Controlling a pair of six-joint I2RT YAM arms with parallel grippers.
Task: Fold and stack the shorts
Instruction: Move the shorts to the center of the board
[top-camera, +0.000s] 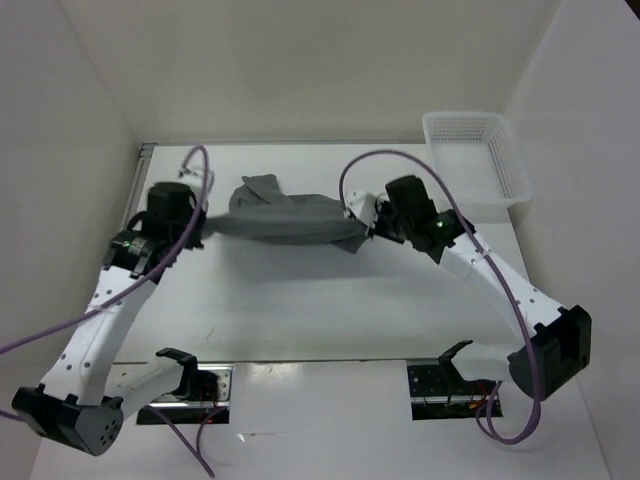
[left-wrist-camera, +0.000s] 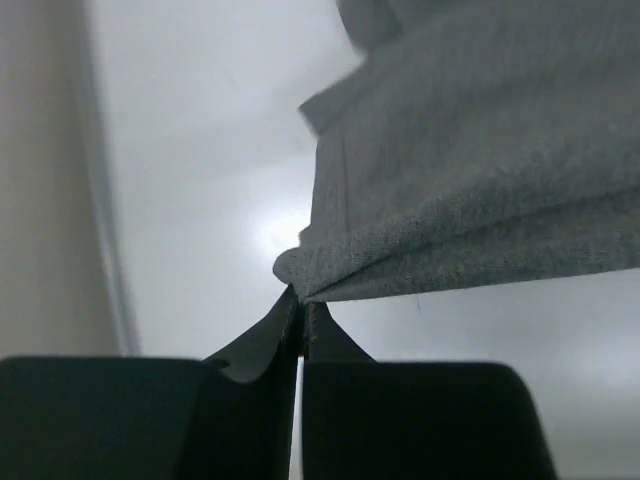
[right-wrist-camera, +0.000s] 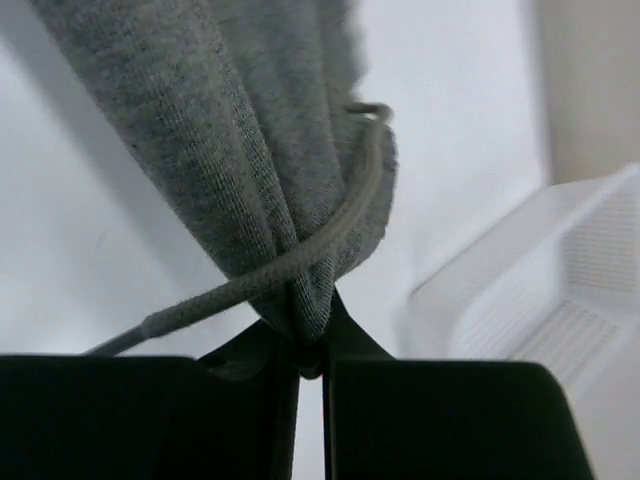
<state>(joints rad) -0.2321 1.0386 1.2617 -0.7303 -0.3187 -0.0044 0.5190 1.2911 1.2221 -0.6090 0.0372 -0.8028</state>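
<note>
Evidently to spread them for folding, the left gripper (top-camera: 203, 228) and right gripper (top-camera: 360, 233) were each clamped shut on an opposite end of the grey shorts (top-camera: 285, 220). These hung stretched between the arms over the table's (top-camera: 320, 320) far half.

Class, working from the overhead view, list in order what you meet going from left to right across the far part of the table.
left gripper → shorts → right gripper → white mesh basket
</note>
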